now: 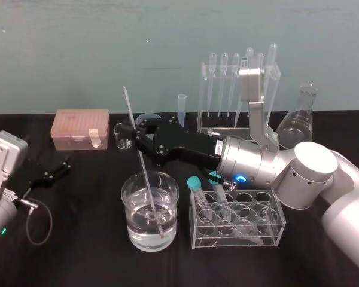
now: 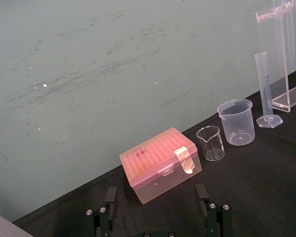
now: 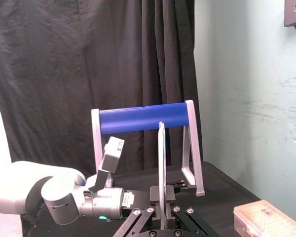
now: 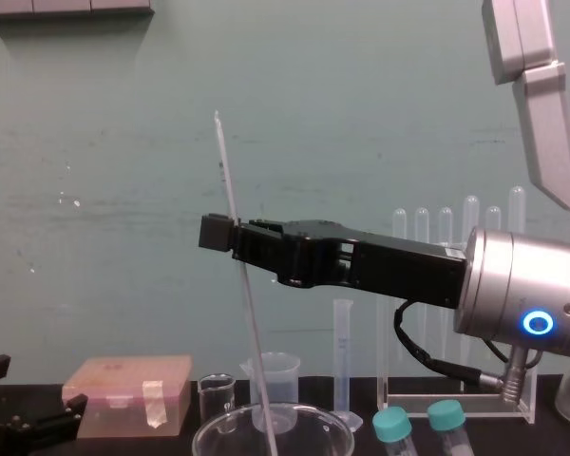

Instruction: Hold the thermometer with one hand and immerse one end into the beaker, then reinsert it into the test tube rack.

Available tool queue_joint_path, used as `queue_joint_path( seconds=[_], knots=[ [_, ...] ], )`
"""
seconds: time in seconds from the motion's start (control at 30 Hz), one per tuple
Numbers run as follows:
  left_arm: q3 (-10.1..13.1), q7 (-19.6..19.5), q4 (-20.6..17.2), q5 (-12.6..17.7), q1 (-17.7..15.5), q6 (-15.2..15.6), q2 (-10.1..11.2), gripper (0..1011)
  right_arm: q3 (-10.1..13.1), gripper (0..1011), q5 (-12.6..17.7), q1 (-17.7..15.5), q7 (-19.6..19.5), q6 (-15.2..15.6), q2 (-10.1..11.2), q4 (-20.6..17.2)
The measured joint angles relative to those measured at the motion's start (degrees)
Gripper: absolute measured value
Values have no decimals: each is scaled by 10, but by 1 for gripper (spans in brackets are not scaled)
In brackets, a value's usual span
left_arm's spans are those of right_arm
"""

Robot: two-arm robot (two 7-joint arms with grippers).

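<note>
The right gripper (image 1: pixel 136 133) reached in from the right above the counter (image 1: pixel 84 251), its jaws pinching the thermometer (image 1: pixel 144 164) on its upper part. The rod leaned slightly, its top end free above the jaws and its lower end down inside the beaker (image 1: pixel 127 209), below the water line and near the bottom; whether it touched the glass could not be told.

So the grasp was made and the dip was reached — the first half of the task looked done. What was left, by my reading: lift the rod clear of the beaker, carry it to the right to the test tube rack beside the beaker, and thread it into a hole there, where capped tubes already stood.

The left gripper (image 1: pixel 58 169) lay parked low on the left of the counter, jaws spread and holding nothing.
</note>
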Motion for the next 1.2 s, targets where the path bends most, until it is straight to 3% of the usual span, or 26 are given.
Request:
queue_joint_path(
  seconds=[1.2],
  knots=[
    [0,0,0,0,0,0,0,1008,2,52,3,-3,3,1,1,-5]
  ],
)
